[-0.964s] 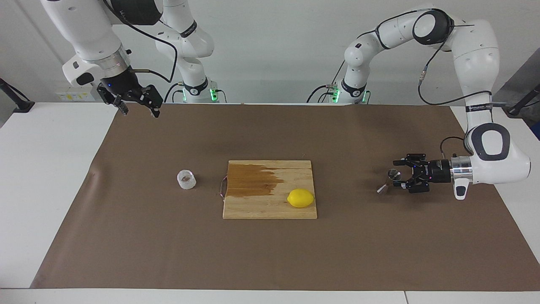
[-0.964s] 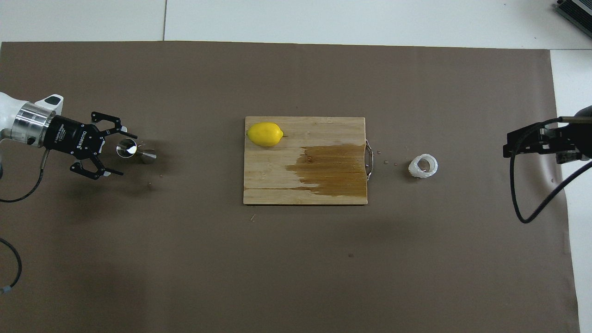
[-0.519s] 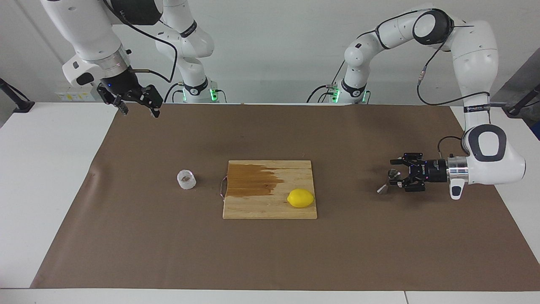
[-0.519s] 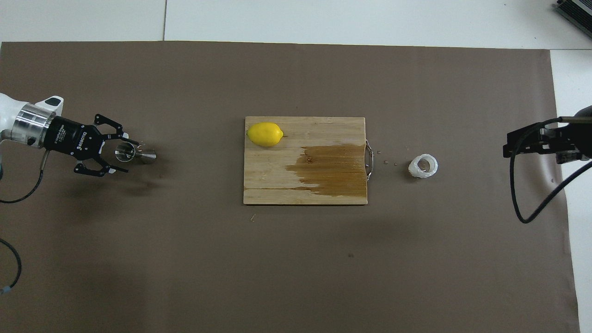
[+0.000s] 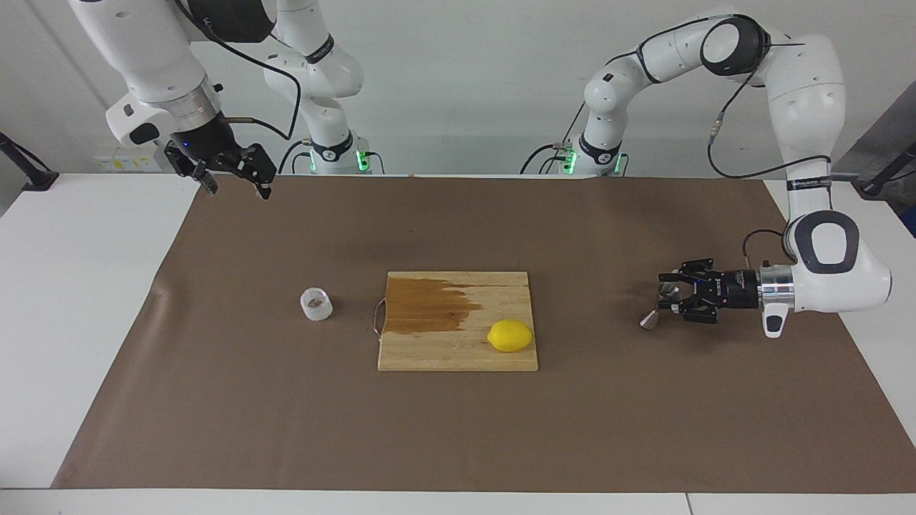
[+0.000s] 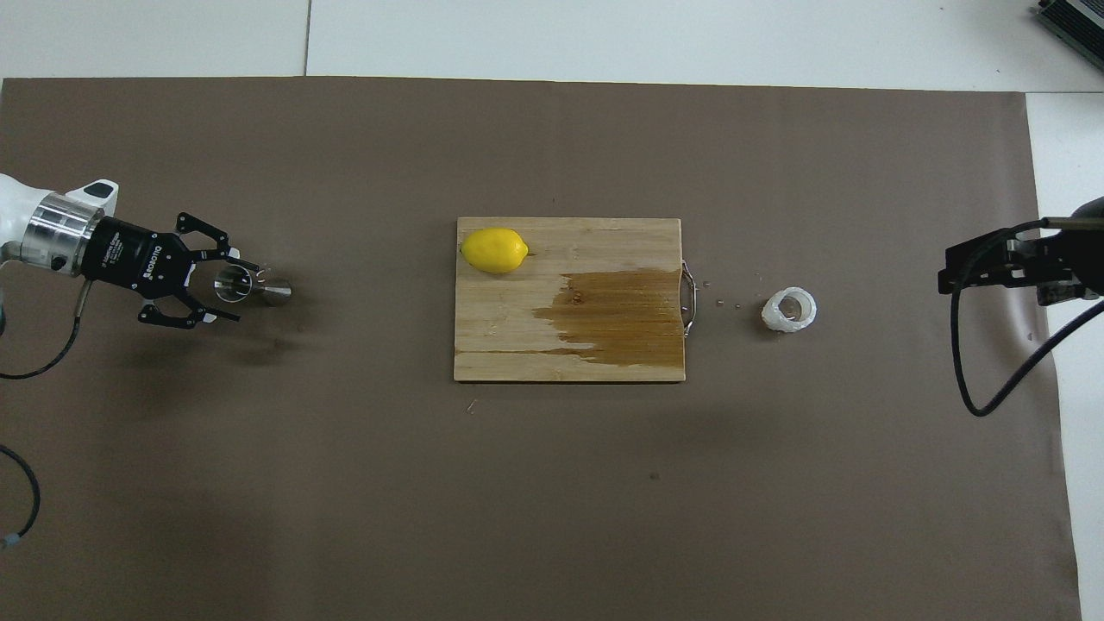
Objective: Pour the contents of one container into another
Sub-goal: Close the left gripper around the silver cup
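The cutting board (image 5: 458,320) sits mid-bench on the brown mat (image 5: 286,429), its half toward the right arm's end stained dark and wet, with a lemon (image 5: 510,335) lying on its dry half at the corner farthest from the robots. Off the board's metal-handled edge, toward the right arm's end of the bench, the squat translucent cup (image 5: 316,304) stands upright and alone on the mat. Well off the board toward the left arm's end, the steel jigger (image 5: 660,306) stands upright on the mat, its upper cone between the still open fingers (image 6: 229,318) of the left gripper (image 5: 669,301), which reaches in level and low. Up above the mat at the right arm's end, well away from the board, the right gripper (image 5: 233,182) waits in the air, fingers apart and holding nothing.
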Robot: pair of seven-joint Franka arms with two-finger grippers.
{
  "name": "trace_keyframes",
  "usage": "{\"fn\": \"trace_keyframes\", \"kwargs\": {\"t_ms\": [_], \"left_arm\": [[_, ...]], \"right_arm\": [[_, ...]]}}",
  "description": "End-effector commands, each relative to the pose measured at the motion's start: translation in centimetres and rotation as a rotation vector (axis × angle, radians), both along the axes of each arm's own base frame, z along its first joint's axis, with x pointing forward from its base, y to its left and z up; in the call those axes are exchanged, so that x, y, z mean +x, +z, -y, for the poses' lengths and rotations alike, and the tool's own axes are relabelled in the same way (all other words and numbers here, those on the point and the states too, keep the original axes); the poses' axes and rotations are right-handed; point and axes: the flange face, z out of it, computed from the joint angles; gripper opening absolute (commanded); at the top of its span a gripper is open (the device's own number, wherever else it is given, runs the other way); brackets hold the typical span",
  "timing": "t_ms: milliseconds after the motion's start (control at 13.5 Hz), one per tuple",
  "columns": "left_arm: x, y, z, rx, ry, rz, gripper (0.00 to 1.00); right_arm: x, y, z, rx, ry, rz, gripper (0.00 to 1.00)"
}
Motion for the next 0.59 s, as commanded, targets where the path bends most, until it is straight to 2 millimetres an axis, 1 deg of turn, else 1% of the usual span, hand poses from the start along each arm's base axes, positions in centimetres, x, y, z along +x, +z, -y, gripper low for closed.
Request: {"fn": "trace_keyframes", "kwargs": {"t_ms": [0, 148, 223, 519], "left_arm": [[-0.09, -0.01, 0.10, 0.003, 0.009, -0.019, 0.57], [-0.05, -0.06, 0.10, 0.006, 0.016, -0.022, 0.49], [-0.05, -0.06, 0.10, 0.008, 0.020, -0.029, 0.47], [0.00, 0.00, 0.18, 0.007, 0.024, -0.032, 0.47]], "right_arm": [[-0.32, 0.12, 0.13, 0.005, -0.002, -0.003, 1.00], [-0.32, 0.19, 0.13, 0.005, -0.002, -0.001, 1.00], [-0.32, 0.19, 0.21, 0.005, -0.004, -0.001, 1.00], [-0.32, 0.19, 0.21, 0.005, -0.004, -0.001, 1.00]]}}
